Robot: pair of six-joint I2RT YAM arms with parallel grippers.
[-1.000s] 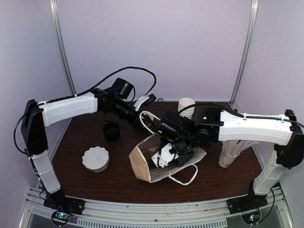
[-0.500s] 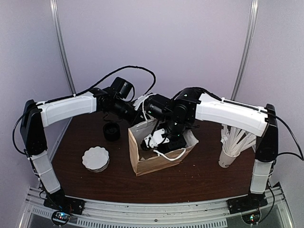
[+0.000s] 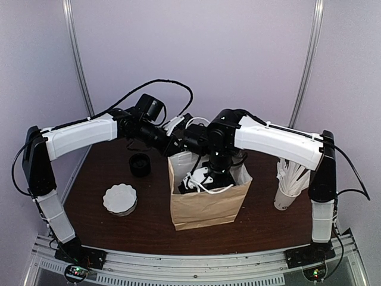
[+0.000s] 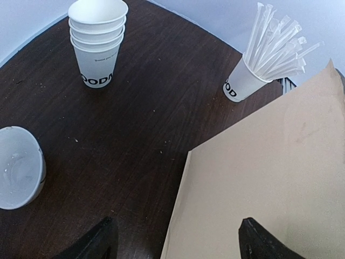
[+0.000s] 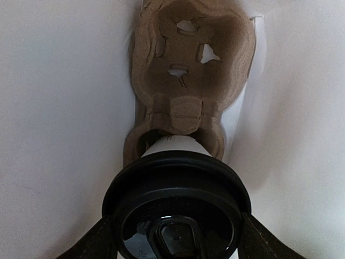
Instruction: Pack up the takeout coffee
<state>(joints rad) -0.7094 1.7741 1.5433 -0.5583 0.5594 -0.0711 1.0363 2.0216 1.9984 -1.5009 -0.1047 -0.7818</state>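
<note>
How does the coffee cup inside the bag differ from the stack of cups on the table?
The takeout coffee is a single cup capped with a black lid; the stack of cups is nested and open-topped. The coffee sits in a cardboard carrier inside the bag; the stack stands on the table. Both are white.

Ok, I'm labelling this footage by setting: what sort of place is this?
Probably a lab cell staged as a coffee counter: bare walls with metal posts, stacked paper cups, a brown paper bag.
</note>
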